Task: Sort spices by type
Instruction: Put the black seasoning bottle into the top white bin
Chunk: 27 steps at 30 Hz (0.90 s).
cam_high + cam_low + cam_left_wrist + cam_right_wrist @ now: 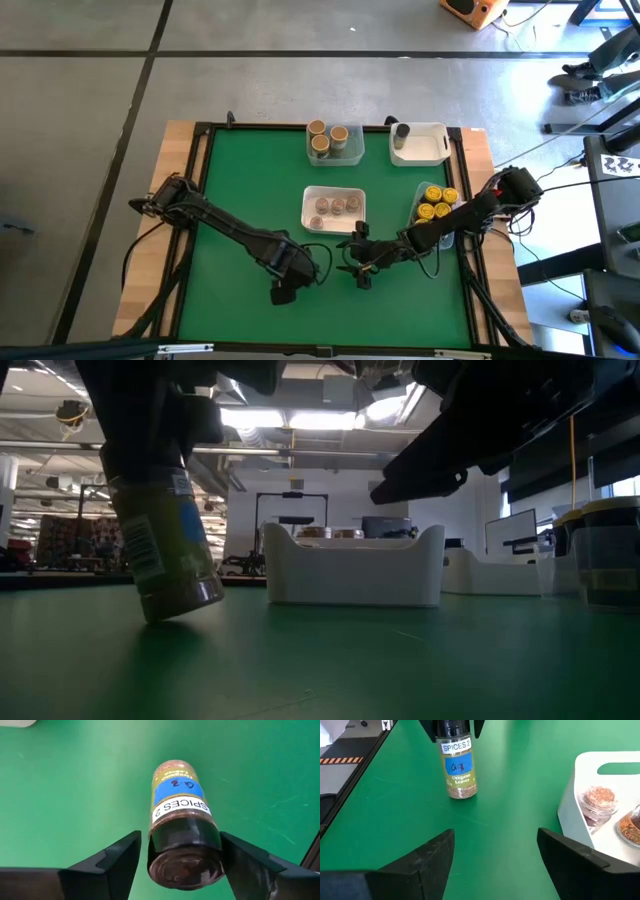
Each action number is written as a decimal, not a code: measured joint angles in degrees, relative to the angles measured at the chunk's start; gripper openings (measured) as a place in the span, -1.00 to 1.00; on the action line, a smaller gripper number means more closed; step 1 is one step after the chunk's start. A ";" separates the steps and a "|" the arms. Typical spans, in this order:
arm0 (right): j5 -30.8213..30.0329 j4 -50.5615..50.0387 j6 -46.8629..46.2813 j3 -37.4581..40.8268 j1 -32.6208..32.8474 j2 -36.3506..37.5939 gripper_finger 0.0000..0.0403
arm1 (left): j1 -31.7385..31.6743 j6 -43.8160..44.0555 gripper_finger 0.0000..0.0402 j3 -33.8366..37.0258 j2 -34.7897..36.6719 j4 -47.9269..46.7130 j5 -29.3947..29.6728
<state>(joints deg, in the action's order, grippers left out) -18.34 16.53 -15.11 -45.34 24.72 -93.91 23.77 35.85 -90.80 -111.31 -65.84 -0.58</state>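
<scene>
A small spice jar (458, 767) with a dark lid, a white strip and a blue label stands on the green mat near the front, tilted in the low view (165, 550) with its bottom edge on the mat. My left gripper (284, 292) hangs over it pointing down, open, one finger on either side of the lid (185, 870). My right gripper (495, 865) is open and bare, slanting down over the mat to the jar's right (358, 265). In the high view the jar is hidden under my left gripper. My left gripper comes at the jar from above, fingers pointing down. One finger (240, 862) lies against the side of the dark lid (216, 855); a narrow gap shows between the other finger (122, 857) and the lid. The jar leans, its bottom edge (190, 605) on the mat.
A white tray (333, 192) of jars sits mid-table, a clear tray (348, 155) of tan-lidded jars and a white tray (432, 150) with one dark-lidded jar at the back, and a clear tray (420, 200) of yellow-lidded jars at the right. Green mat lies open at left and front.
</scene>
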 joint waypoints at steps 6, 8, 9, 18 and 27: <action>0.00 0.04 0.00 0.00 0.01 0.00 0.41 | 0.00 -0.21 0.27 -0.38 0.22 0.50 0.00; 0.00 0.20 -0.02 0.00 0.01 0.00 0.41 | 0.00 -0.23 0.27 -1.20 0.22 0.52 0.00; 0.00 0.46 -0.04 0.00 0.01 0.00 0.41 | -0.09 -0.23 0.27 -1.79 0.22 0.34 -0.02; -0.24 5.05 -1.11 0.00 -0.01 0.00 0.41 | 4.48 0.62 0.26 -4.99 1.92 -4.64 6.03; 0.24 13.35 2.32 -0.02 -0.01 0.00 0.41 | 18.60 7.87 0.13 5.09 3.11 -0.59 24.48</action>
<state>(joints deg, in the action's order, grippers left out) -18.11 29.89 -12.80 -45.36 24.71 -93.91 42.37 43.72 -85.72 -108.20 -66.43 23.90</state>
